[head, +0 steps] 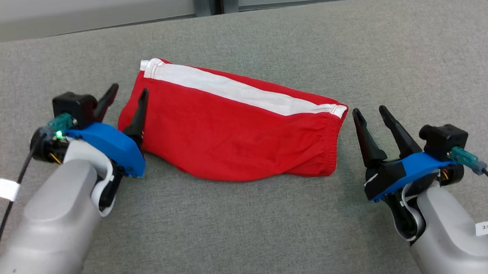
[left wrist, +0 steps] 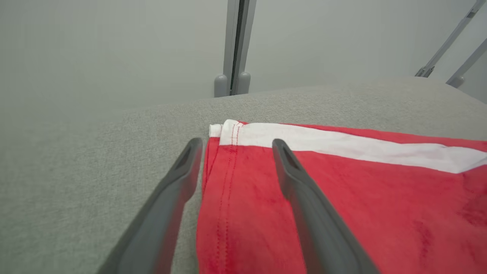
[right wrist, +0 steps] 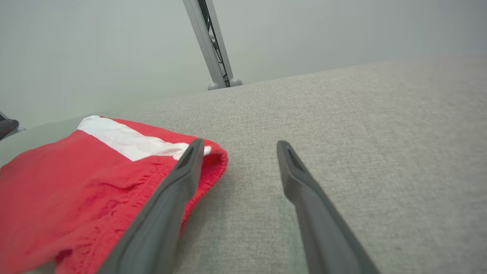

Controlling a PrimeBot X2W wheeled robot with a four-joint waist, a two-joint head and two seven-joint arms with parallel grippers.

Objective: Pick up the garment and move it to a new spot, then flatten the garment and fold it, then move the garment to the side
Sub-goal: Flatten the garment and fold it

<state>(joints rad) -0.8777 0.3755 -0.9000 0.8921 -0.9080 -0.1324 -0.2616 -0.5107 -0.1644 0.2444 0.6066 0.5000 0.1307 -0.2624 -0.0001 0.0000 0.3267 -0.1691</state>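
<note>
Left tool [head: 129, 89], right tool [head: 369, 110]: jaws wide.

head above, wrists low beside garment [head: 231, 129]

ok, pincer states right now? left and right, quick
Left pincer: open, holding nothing; its fingers stand either side of the garment's left edge.
Right pincer: open, empty, just beside the garment's right end.
</note>
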